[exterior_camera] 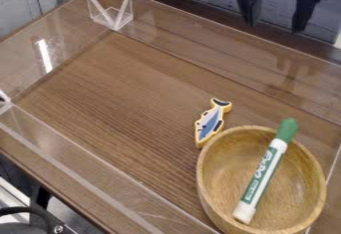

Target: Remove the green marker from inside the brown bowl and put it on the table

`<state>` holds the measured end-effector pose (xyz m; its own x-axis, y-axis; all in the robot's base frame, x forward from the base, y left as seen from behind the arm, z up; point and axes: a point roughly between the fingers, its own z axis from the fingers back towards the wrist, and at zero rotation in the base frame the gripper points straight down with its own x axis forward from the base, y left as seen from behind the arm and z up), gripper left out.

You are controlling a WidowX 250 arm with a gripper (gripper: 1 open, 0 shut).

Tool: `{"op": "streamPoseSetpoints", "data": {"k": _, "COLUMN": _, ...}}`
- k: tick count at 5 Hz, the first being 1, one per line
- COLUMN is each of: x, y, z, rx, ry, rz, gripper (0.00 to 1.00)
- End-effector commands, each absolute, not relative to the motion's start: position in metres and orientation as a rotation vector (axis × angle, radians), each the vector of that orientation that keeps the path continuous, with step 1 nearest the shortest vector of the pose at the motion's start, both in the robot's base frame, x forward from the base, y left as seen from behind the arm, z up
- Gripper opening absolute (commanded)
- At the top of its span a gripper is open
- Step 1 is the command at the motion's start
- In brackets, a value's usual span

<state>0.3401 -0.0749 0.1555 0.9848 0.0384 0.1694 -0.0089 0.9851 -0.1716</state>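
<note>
Green marker lying inside the brown bowl, slanted, green cap up against the far rim, white tail end low near the near wall. Probably light and stiff, with a smooth round barrel, so likely slippery and prone to rolling or pivoting if pinched off-centre. Best taken across the middle of the white barrel, fingers set crosswise to its length, where the bowl floor leaves some room on either side. Bowl itself likely light enough to shift if nudged. Gripper high at the top edge of the view, well apart from the bowl, jaws spread wide, nothing between them. Upper part of the claw and the whole arm cut off by the frame. Bowl's lower edge also cropped. Lettering on the barrel reads EXPO. Small fish toy on the table just beside the bowl's far-left rim; touching or not, cannot tell.
</note>
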Motion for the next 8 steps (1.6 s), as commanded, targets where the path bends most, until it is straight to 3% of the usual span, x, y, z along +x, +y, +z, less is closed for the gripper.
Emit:
{"op": "streamPoseSetpoints", "data": {"k": 1, "x": 0.35, "y": -0.087, "z": 0.168, "rx": -0.182, "ry": -0.243, "rz": 0.005, "gripper": 1.0}}
{"op": "streamPoseSetpoints", "data": {"k": 4, "x": 0.37, "y": -0.125, "z": 0.155, "rx": -0.189, "ry": -0.3, "rz": -0.02, "gripper": 1.0}}
{"op": "streamPoseSetpoints", "data": {"k": 8, "x": 0.309, "y": -0.149, "z": 0.129, "rx": -0.166, "ry": -0.234, "rz": 0.016, "gripper": 1.0}}
